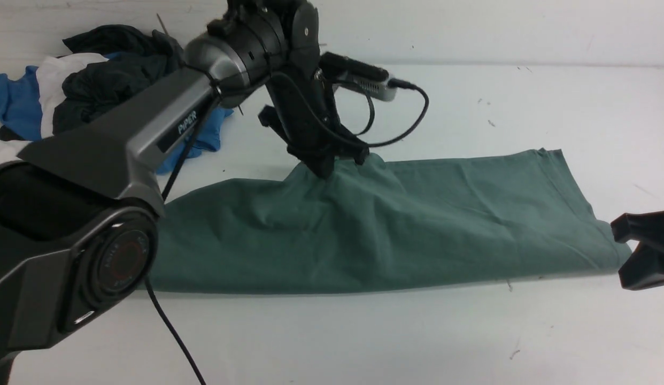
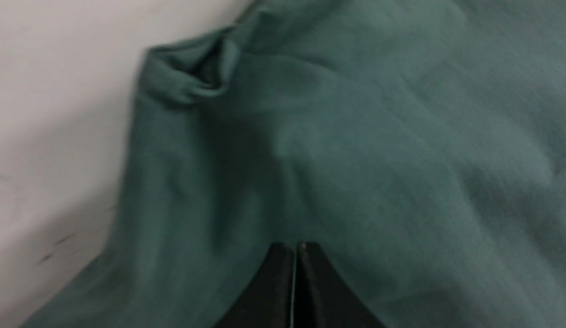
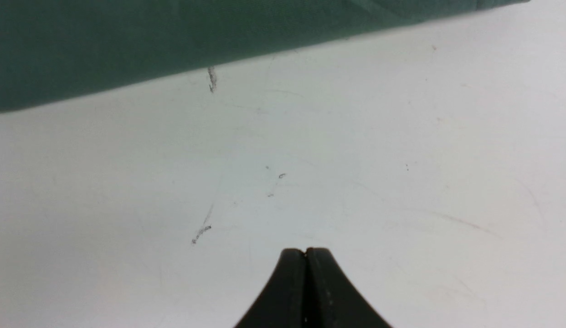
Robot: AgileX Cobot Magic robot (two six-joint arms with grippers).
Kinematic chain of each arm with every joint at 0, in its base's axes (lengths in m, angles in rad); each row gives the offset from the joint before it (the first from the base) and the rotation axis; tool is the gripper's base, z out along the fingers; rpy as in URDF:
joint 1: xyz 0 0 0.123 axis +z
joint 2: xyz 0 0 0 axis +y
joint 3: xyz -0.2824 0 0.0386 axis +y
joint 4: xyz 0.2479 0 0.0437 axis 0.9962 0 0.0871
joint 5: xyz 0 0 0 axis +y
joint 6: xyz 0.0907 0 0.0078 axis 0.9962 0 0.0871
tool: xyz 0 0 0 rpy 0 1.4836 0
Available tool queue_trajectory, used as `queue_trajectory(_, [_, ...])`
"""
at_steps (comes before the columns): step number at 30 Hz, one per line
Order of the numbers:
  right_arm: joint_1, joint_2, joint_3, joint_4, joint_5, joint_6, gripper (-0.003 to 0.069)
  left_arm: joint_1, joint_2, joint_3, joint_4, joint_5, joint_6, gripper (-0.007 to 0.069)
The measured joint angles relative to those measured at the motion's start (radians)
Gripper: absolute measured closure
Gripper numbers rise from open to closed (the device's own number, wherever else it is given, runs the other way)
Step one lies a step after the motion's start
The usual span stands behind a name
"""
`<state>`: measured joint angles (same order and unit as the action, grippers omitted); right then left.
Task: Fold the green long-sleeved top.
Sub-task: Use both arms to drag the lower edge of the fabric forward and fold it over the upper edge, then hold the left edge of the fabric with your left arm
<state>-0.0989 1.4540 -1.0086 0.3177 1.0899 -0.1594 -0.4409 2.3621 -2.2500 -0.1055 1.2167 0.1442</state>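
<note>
The green long-sleeved top [image 1: 396,224] lies as a long folded band across the white table [image 1: 364,331]. My left gripper [image 1: 325,167] is at the band's far edge, left of its middle. It is shut and empty, just above the cloth. In the left wrist view the jaws [image 2: 294,248] are closed, with green cloth [image 2: 356,136] all around them and a rolled hem [image 2: 192,77] beyond. My right gripper [image 1: 631,251] is shut and empty just off the band's right front corner. In the right wrist view it [image 3: 306,251] hangs over bare table, apart from the top's edge [image 3: 128,45].
A heap of other clothes, dark charcoal [image 1: 113,75], bright blue [image 1: 11,101] and white, lies at the far left of the table. The left arm's black cable [image 1: 171,326] hangs down at the front left. The back wall runs along the table's far edge.
</note>
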Motion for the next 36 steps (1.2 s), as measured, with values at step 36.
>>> queue_trajectory(36, [0.0,0.129,-0.045,-0.065,-0.109,0.075,0.0551,0.393,-0.636,0.914,-0.08,0.01,-0.076,0.0624])
